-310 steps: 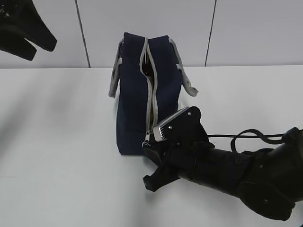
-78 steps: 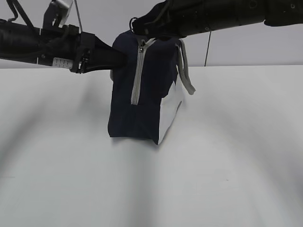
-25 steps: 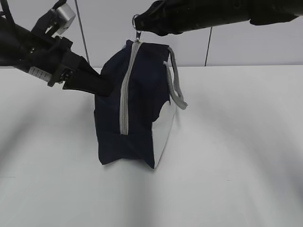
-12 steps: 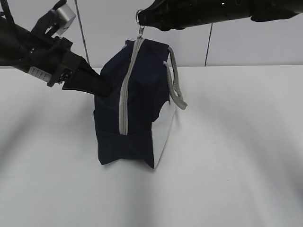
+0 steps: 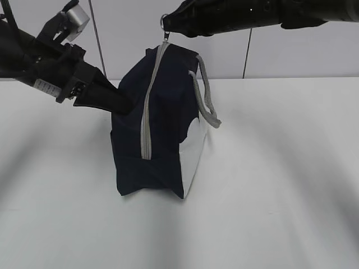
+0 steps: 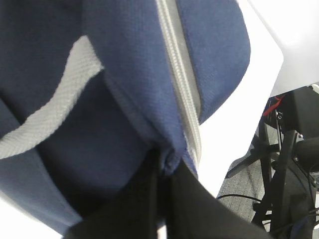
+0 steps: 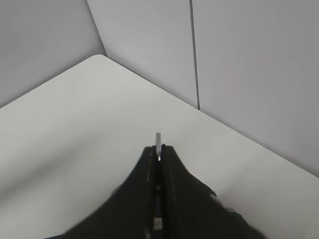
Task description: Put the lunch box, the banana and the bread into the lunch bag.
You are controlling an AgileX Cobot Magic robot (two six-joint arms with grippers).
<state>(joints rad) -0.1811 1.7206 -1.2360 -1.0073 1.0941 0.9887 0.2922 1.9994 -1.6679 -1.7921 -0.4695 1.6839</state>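
Observation:
The navy lunch bag stands on end on the white table, its grey zipper running closed up the near face. My right gripper is above the bag's top, shut on the zipper's ring pull, whose metal edge pokes out between the right gripper fingers. My left gripper is shut on a fold of the bag's fabric on its left side, next to the zipper and a grey strap. The lunch box, banana and bread are out of view.
A white table spreads around the bag, with grey wall panels behind. Another grey strap hangs off the bag's right side. Past the table's edge in the left wrist view are a black stand and cables.
Earlier the zipper was open with my right gripper at its low end; now it is closed. Over the last second the bag has leaned slightly and the ring pull has barely shifted.

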